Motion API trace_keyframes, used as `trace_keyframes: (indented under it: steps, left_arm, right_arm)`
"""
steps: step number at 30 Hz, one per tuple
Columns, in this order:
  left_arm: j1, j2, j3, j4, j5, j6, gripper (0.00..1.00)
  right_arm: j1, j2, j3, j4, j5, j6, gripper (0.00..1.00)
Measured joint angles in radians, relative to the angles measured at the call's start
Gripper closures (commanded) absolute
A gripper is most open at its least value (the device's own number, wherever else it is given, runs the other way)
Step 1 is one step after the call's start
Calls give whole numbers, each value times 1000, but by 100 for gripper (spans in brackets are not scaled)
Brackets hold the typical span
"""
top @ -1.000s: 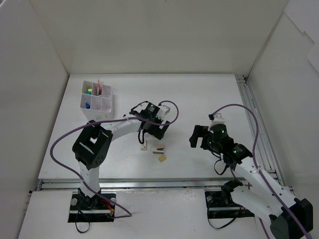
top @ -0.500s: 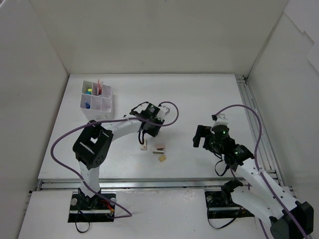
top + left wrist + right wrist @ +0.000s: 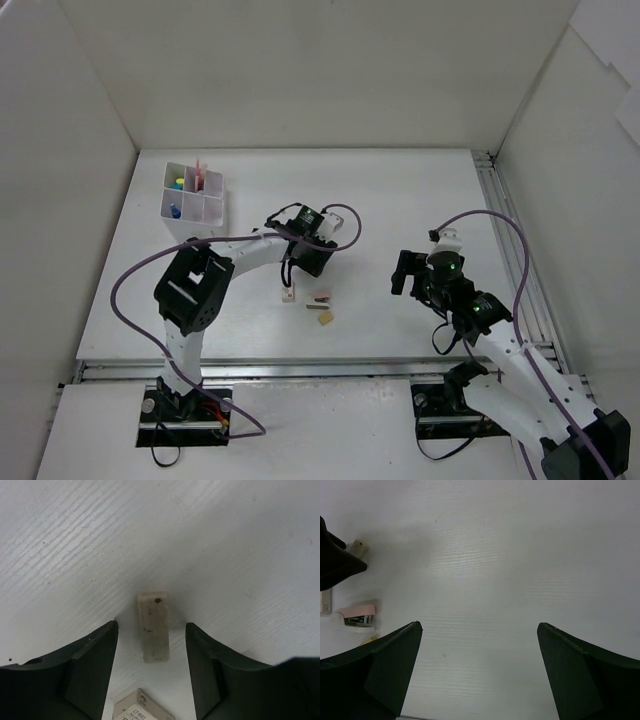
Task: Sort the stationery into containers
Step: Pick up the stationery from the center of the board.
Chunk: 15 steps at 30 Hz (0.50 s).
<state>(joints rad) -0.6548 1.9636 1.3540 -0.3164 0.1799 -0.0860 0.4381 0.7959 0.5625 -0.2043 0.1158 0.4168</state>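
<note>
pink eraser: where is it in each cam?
Top external: pink eraser just below picture centre.
Left wrist: not in it.
Right wrist: at the left edge, mid-height.
Shared landmark: left gripper, seen in all three views.

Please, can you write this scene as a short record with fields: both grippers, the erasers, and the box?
left gripper: open, one jaw on each side of the white eraser, not touching it
right gripper: open, empty, over the bare table
pink eraser: lying on the table, right of the white one
beige eraser: lying on the table, closest to the arm bases
compartment box: far left, with stationery inside
</note>
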Motion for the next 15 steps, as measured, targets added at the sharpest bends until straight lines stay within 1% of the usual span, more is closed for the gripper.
trace_keyframes:
  steps: [1, 3, 4, 6, 7, 8, 11, 15]
  left_arm:
    - [-2, 7, 0, 2, -10, 1, 55]
    - [-5, 7, 1, 0, -16, -4, 62]
    - [-6, 7, 0, 1, -21, -6, 71]
    - [-8, 7, -3, 5, -29, -14, 83]
    - [-9, 6, -5, 7, -32, -17, 94]
    - [-10, 3, -8, 8, -38, -23, 100]
    - [-13, -17, -24, 8, -50, -30, 100]
    - [-11, -76, -65, -2, -104, -34, 100]
  right_arm:
    - [-2, -2, 0, -1, 4, -2, 2]
    - [-6, -8, 0, -2, 11, -4, 2]
    - [-6, -13, 0, -3, 14, -6, 2]
    - [-6, -21, 0, -3, 19, -11, 2]
    - [-7, -26, 0, -3, 21, -14, 2]
    - [-8, -31, 0, -3, 24, -18, 2]
    - [-13, -48, 0, -3, 30, -27, 2]
    - [-14, -67, 0, -5, 34, -33, 2]
